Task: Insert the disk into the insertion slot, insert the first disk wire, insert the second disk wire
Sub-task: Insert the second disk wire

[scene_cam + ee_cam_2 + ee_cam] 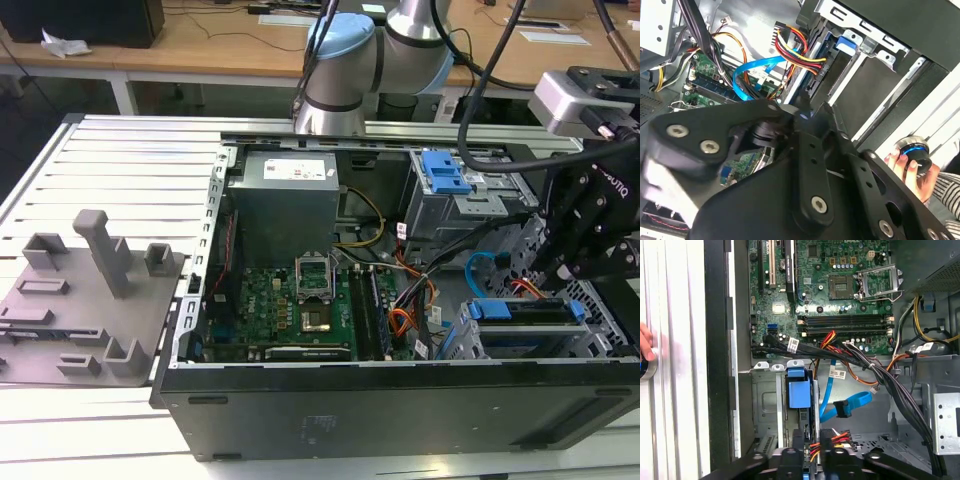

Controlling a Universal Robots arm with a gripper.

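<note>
The disk (527,311), with its blue caddy, sits inside the insertion slot (600,338), a grey metal cage at the case's near corner on the exterior view's right. In the first wrist view the disk (799,392) lies in the cage (765,400). My gripper (812,441) is at the disk's rear edge, opening at the plug end of the first disk wire (832,438), an orange, red and black bundle. The same bundle (800,54) runs down to my gripper (805,107). The second disk wire (852,402), light blue, loops loose beside the disk with its dark plug free.
The open case holds the motherboard (290,305), a grey power supply (285,205) and a taller bay with a blue latch (445,172). Black cable bundles (880,375) cross above the cage. A grey fixture plate (90,300) lies outside. A person's hand (900,162) rests on a round knob.
</note>
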